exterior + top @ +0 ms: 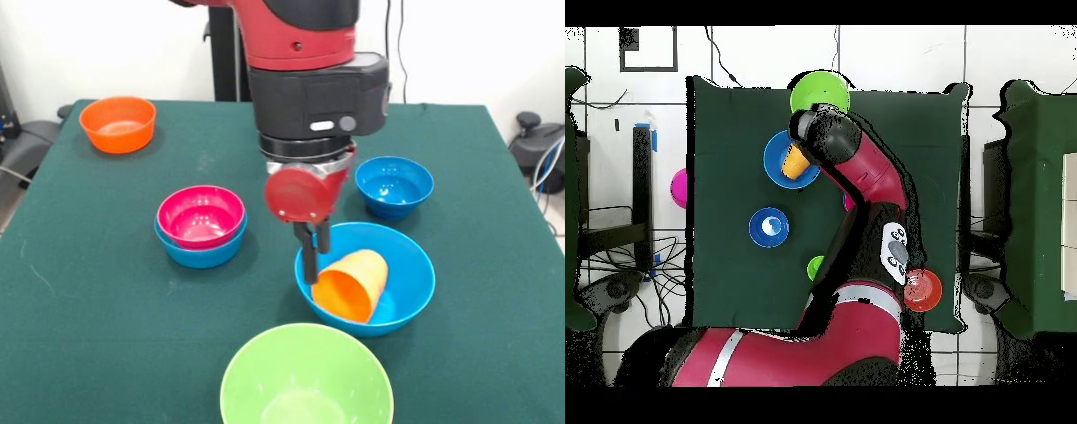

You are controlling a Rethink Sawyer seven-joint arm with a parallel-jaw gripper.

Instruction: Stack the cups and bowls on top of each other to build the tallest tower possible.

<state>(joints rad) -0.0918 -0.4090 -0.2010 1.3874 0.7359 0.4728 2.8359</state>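
Green table (79,291): orange cup (351,284) in blue bowl (408,291)

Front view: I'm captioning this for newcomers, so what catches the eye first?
The gripper hangs near the big blue bowl at centre, where an orange cup lies tipped on its side. Left of it, a pink bowl sits nested in a small blue bowl.

An orange-yellow cup (351,284) lies tipped on its side inside the large blue bowl (406,291); a pink-red bowl (200,215) nests in a small blue bowl (201,252); the lime green bowl (305,376) sits apparently empty.
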